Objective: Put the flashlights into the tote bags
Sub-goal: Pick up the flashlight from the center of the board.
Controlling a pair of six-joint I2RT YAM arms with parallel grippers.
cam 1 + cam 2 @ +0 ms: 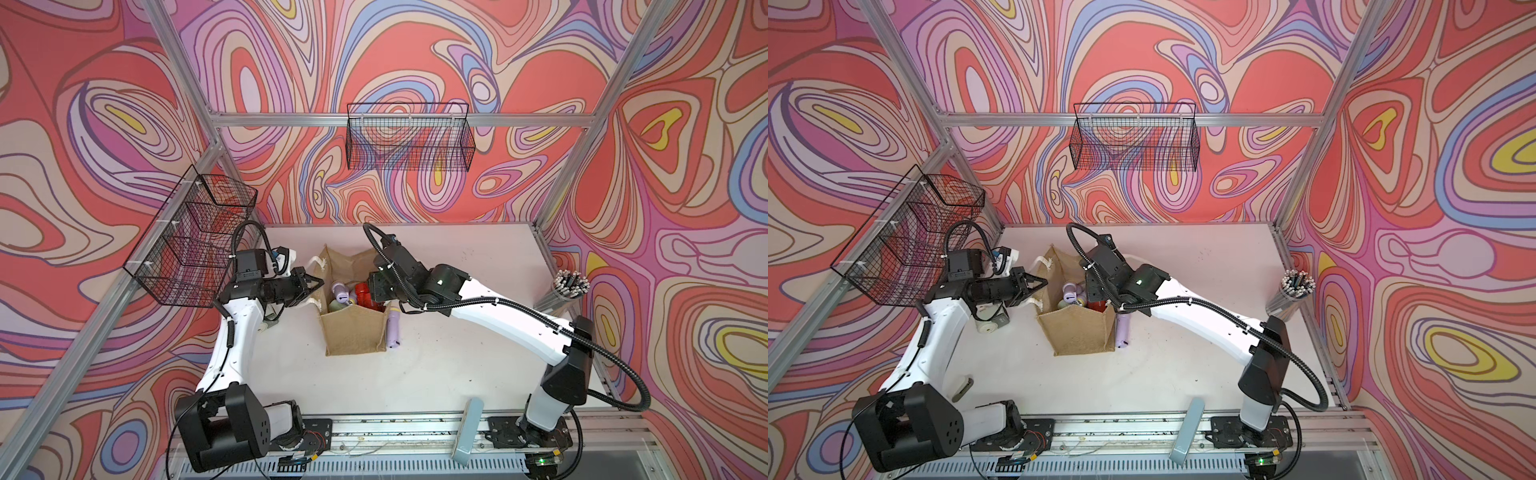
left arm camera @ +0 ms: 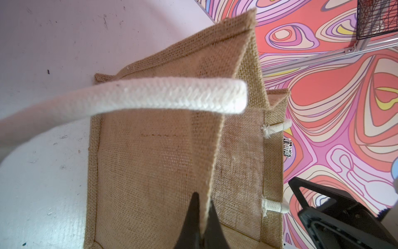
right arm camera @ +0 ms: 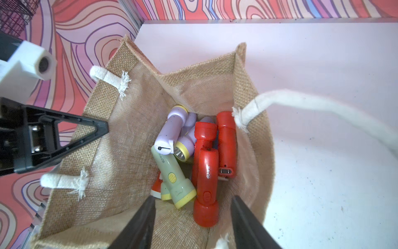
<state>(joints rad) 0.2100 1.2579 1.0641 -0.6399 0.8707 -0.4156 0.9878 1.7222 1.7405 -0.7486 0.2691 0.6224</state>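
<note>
We are in the middle of filling the tote bag [image 1: 353, 332]. One lilac flashlight [image 1: 393, 328] lies flat on the counter [image 1: 415, 382], just beside the bag on the right arm's side. It is not in yet.

Our left hand [image 2: 203, 200] is closed on the bag's wall. It pinches the cloth near the rim, so the mouth stands wide. Our right hand [image 3: 192, 198] hangs over the mouth of the bag with its fingers apart and nothing between them. Down inside the bag lie the other flashlights [image 3: 204, 163], red, lilac and pale green, in a pile.

The right hand has nothing to carry, so we think the next move is to fetch the lilac one. The hand must go down beside the bag and pinch the flashlight around its body. It lies tight by the bag, so a finger may push the cloth. A white rope handle [image 3: 323, 103] hangs on that side of the bag too and could snag.

Farther from the bag, a clear cup of grey rods [image 1: 571, 284] stands well apart. Behind the bag, black wire baskets [image 1: 409, 141] hang on the walls, out of our way.
</note>
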